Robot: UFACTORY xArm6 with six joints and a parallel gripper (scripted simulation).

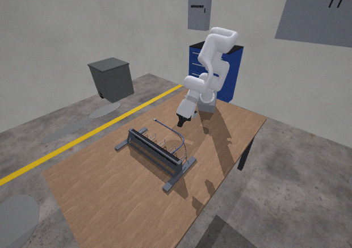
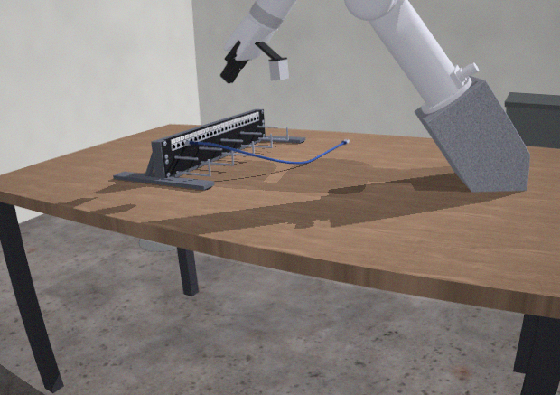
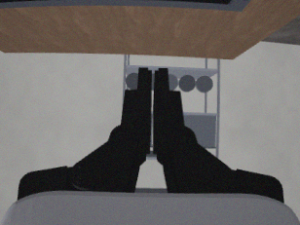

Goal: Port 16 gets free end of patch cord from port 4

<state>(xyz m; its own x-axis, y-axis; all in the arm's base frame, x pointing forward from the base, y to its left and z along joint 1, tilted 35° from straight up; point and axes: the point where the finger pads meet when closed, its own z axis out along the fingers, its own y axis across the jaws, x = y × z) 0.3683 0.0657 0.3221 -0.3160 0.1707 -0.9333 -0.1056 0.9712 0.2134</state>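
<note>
Blue cord (image 2: pixel 271 159) runs from port 4 on the rack (image 2: pixel 158 155); its plug (image 2: pixel 346 141) lies on the desk (image 2: pixel 316 245) beyond. Gripper (image 2: pixel 233 70), pinched shut and empty, hangs above the rack; reaching is the step, and the next move calls for opening over that plug.

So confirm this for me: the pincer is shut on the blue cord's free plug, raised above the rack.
Not quite. The pincer is shut and raised above the rack, but it holds nothing. The exterior view shows the blue cord lying on the table, its free plug resting there, well apart from the pincer.
</note>
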